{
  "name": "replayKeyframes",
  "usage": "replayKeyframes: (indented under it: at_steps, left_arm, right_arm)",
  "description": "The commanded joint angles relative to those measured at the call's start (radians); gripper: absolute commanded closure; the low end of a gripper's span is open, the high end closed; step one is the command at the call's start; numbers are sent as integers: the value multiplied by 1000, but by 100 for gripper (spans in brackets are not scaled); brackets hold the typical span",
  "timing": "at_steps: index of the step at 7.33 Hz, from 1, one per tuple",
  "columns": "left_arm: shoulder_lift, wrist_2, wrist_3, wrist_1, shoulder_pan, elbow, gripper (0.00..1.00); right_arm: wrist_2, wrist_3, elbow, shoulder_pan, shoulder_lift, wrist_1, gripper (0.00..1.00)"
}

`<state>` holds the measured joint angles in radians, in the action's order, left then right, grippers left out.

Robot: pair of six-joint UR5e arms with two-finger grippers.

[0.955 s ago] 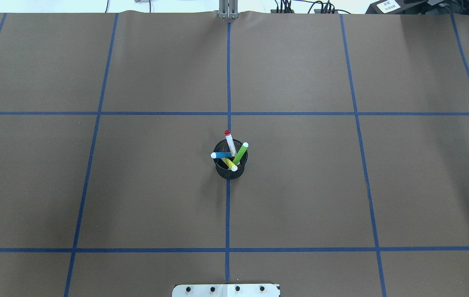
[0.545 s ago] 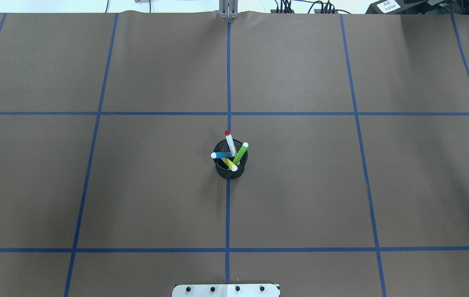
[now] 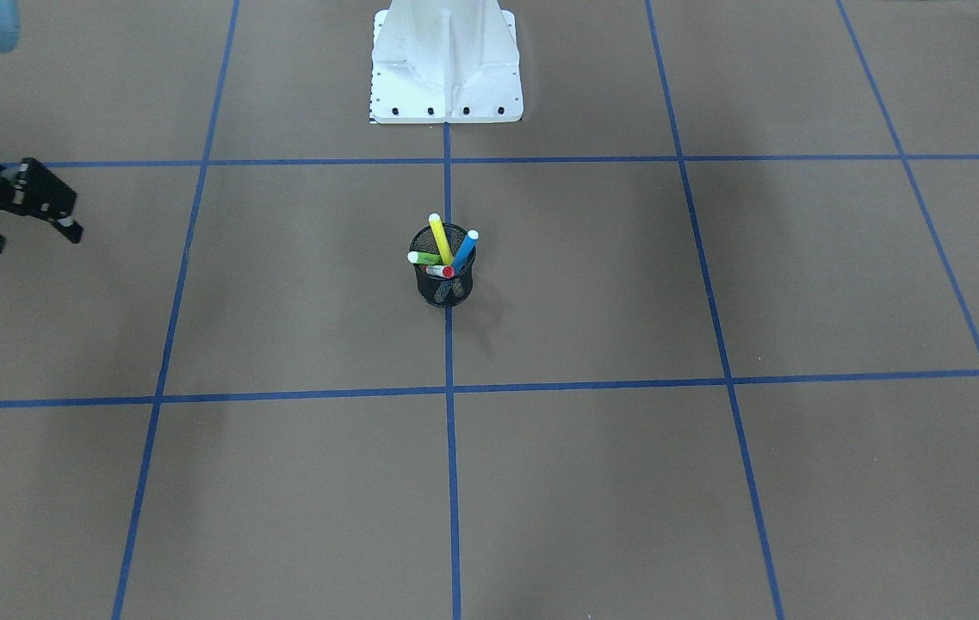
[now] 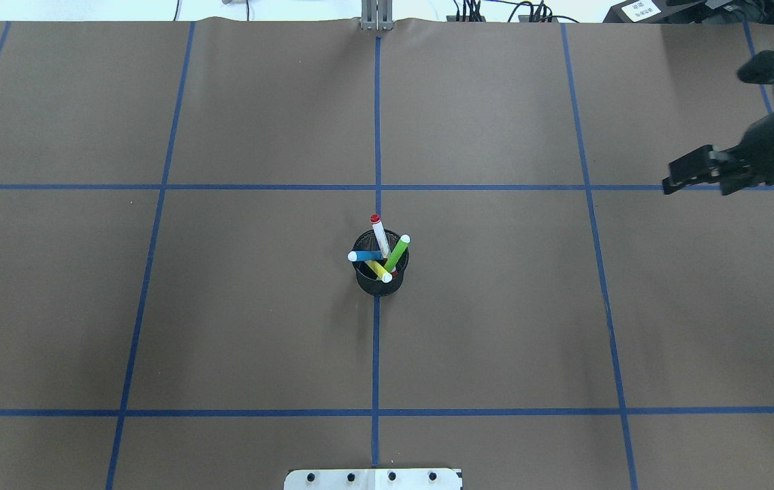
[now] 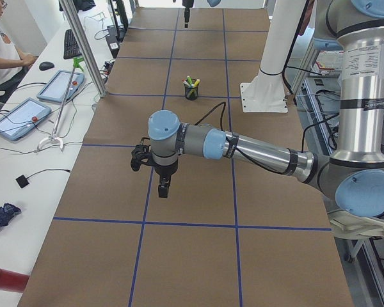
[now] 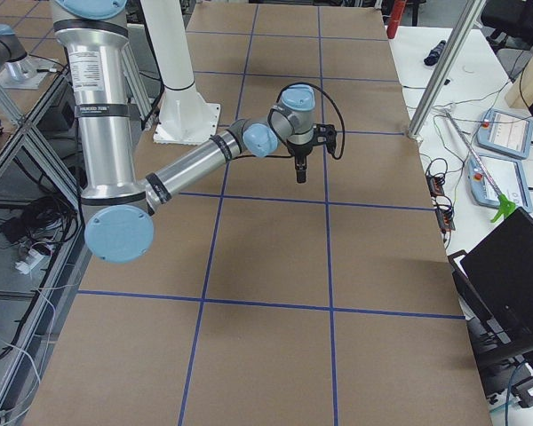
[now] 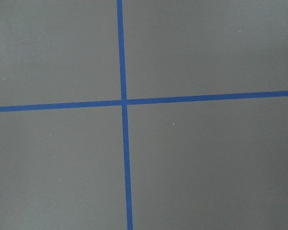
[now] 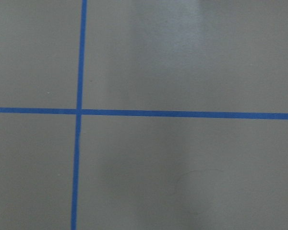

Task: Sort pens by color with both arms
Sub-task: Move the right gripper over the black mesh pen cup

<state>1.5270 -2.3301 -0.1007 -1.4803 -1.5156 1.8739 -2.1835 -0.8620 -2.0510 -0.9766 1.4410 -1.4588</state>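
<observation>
The four pens all stand in the black mesh cup (image 4: 380, 282) in the middle of the worktop (image 4: 155, 306), where the blue pen (image 4: 366, 256), the white pen with the red cap (image 4: 380, 237), the green pen (image 4: 397, 253) and the yellow pen (image 4: 380, 271) lean out different ways. The right gripper (image 3: 31, 237) hangs near the right edge of the worktop, far from the cup, with its fingers spread wide. The left gripper (image 5: 163, 187) hangs over the left end, pointing down, and I cannot tell if it is wide or narrow.
</observation>
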Motion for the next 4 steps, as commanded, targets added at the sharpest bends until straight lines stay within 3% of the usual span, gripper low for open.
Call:
replayKeyframes:
  at_steps: [1, 3, 4]
  left_arm:
    - [7, 0, -1, 2, 0, 2, 0]
    - [7, 0, -1, 2, 0, 2, 0]
    - [7, 0, -2, 2, 0, -1, 0]
  right_arm:
    - [137, -211, -24, 213, -169, -87, 7]
    - [429, -287, -14, 448, -505, -469, 16]
    - [500, -288, 8, 522, -571, -520, 18]
